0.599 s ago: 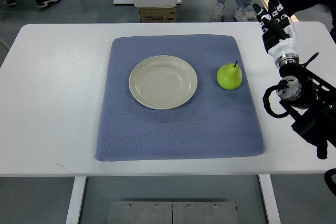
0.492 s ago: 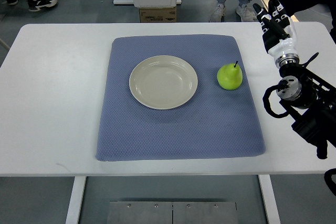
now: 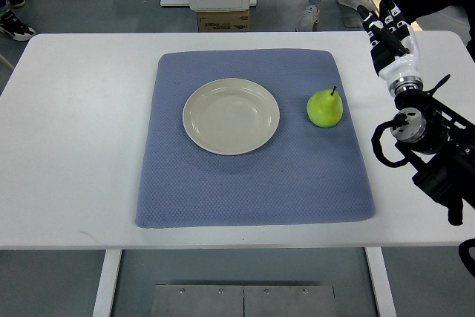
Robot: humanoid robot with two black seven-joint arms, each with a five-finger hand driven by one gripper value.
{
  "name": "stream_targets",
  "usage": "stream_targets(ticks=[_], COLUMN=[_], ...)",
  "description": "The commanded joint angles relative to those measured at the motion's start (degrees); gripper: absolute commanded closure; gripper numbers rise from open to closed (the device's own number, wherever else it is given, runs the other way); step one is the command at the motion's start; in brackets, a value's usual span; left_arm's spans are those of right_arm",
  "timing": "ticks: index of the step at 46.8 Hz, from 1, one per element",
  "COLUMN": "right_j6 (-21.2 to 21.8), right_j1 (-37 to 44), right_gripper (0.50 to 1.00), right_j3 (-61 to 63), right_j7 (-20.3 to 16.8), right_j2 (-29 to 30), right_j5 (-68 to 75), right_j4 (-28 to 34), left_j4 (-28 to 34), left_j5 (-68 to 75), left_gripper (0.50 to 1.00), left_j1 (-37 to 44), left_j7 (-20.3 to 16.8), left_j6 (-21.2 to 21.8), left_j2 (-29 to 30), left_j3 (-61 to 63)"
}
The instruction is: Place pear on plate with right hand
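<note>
On a white desk [image 3: 74, 146], a blue-grey mat [image 3: 252, 183] carries a cream plate [image 3: 231, 116] that holds nothing. The green pear [image 3: 324, 108] stands upright on the mat just right of the plate, apart from its rim, its dark stem pointing up. At the far right edge of the desk the robot's right hand [image 3: 386, 35] hangs well clear of the pear, gripping nothing; its fingers are open, not curled. Beyond the far edge of the desk, a cardboard box [image 3: 223, 19] sits on the floor; its label is too small to read. People's legs and shoes show there too.
</note>
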Motion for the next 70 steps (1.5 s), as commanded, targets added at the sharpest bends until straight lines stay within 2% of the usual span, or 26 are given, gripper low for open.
stream_targets(ticks=[1, 16, 38, 45, 50, 70], right_j6=[0.0, -0.7, -0.8, 3.0, 3.0, 1.9], right_j1=[0.1, 0.3, 0.2, -1.8, -2.4, -2.6], right_gripper=[0.500, 0.500, 0.500, 0.500, 0.500, 0.500], right_j3=[0.0, 0.1, 0.0, -1.3, -3.4, -8.7], right_j7=[0.3, 3.7, 3.7, 3.7, 4.6, 5.3], right_j2=[0.0, -0.3, -0.9, -0.9, -1.0, -3.0], right_j5=[0.0, 0.0, 0.0, -0.2, -0.4, -14.4], right_j4=[0.0, -0.3, -0.6, 0.3, 0.9, 2.0], left_j4=[0.0, 0.0, 0.0, 0.0, 0.0, 0.0], left_j5=[0.0, -0.1, 0.0, 0.0, 0.0, 0.0], left_gripper=[0.500, 0.500, 0.500, 0.500, 0.500, 0.500], left_j1=[-0.2, -0.2, -0.2, -0.2, -0.2, -0.2], left_j7=[0.0, 0.0, 0.0, 0.0, 0.0, 0.0], left_j6=[0.0, 0.0, 0.0, 0.0, 0.0, 0.0], left_j2=[0.0, 0.0, 0.0, 0.0, 0.0, 0.0], left_j3=[0.0, 0.0, 0.0, 0.0, 0.0, 0.0])
